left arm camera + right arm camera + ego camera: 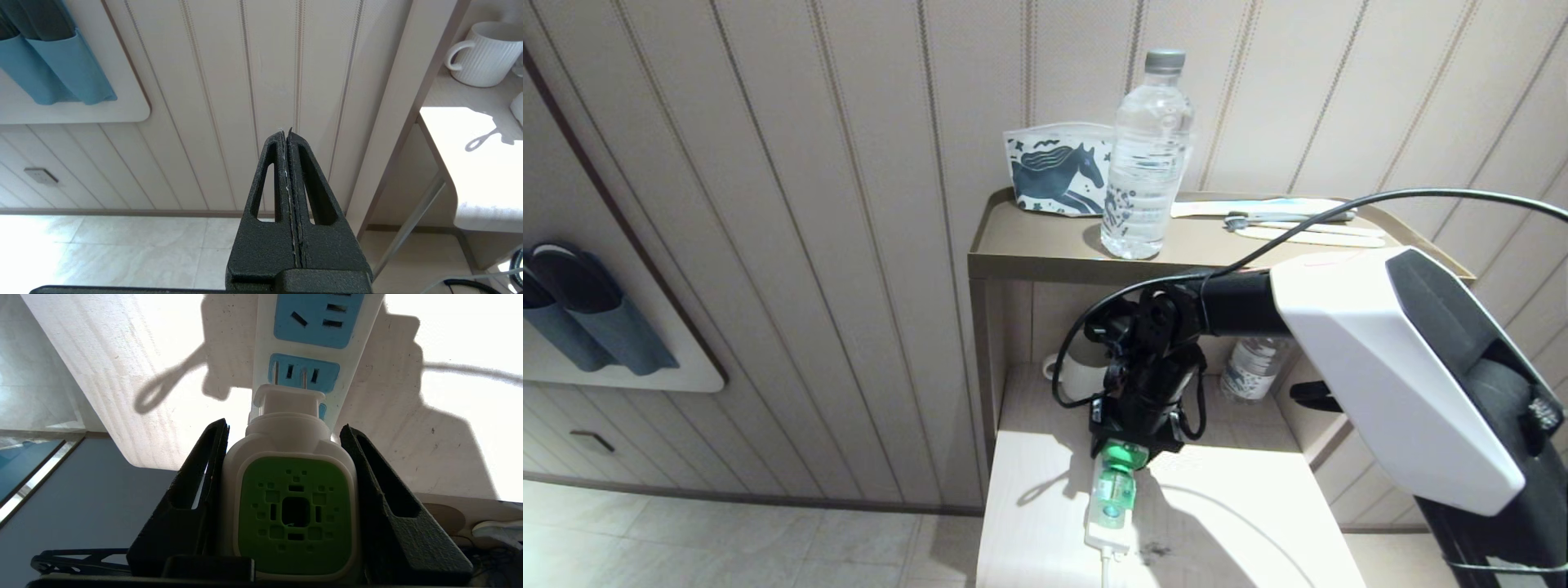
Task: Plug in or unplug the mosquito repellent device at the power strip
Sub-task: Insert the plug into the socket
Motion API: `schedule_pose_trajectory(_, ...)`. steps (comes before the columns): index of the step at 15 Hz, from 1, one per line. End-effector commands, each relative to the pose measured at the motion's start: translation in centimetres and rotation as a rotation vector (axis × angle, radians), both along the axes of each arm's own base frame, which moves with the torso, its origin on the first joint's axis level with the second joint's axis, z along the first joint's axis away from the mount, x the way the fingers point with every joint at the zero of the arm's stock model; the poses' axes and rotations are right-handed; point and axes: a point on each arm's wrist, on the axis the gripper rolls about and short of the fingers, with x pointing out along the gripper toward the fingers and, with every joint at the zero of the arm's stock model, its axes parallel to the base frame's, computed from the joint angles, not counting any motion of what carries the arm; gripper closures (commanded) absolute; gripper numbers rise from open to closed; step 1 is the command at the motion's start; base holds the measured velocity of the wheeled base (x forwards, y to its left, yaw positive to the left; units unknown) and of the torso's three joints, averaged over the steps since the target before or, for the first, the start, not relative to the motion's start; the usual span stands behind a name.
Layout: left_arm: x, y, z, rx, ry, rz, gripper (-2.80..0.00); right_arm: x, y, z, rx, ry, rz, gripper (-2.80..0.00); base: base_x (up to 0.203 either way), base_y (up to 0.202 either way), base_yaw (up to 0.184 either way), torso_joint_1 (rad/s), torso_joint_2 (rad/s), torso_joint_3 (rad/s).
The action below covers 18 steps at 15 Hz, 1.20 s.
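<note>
right claw (286,498): low centre of the right wrist view, its two black fingers (192,498) pinching the white flanks of the mosquito repellent device (292,506), one finger on each side, green perforated face toward the camera. mosquito repellent device, head view (1114,488): lower centre of the frame, directly under the right claw (1131,441), green top and translucent green body lying along the power strip (1104,535). prongs: two metal pins visible in the right wrist view above the device's white plug neck, standing at the slots of a pale blue socket face; whether they are seated or just outside cannot be told. power strip, right wrist view (351,355): white bar running from upper centre down behind the device, one more blue socket face above. desk (1225,523): pale wood, sunlit, lower centre of the head view, carrying strip and device. white mug (1082,376): back of the desk, behind the arm. water bottle (1147,163): upright on the shelf top, upper centre, beside a horse-print pouch (1054,175). left claw (288,134): centre of the left wrist view, fingers pressed together, holding nothing, facing the panelled wall, away from the desk.
</note>
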Motion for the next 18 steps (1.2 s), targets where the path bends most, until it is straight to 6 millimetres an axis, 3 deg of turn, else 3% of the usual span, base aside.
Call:
schedule_pose_trajectory(1,0.0,0.0,0.0,0.001,0.001,0.001,0.0,-0.1,0.1,-0.1,-0.002,0.008,-0.001,0.0,0.0,0.0,0.0,0.0,0.0,0.0)
schedule_pose_trajectory(5,0.0,0.0,0.0,0.001,0.001,0.001,0.0,-0.5,0.2,0.7,0.003,-0.003,0.01,0.0,0.0,0.0,0.0,0.0,0.0,0.0)
schedule_pose_trajectory(13,0.0,0.0,0.0,0.001,0.001,0.0,0.0,-0.7,0.3,-0.9,-0.037,0.066,0.03,0.0,0.0,0.0,0.0,0.0,0.0,0.0)
schedule_pose_trajectory(18,0.0,0.0,0.0,0.001,0.001,0.0,0.0,-2.9,2.0,-0.5,-0.063,0.117,0.102,0.0,0.0,0.0,0.0,0.0,0.0,0.0)
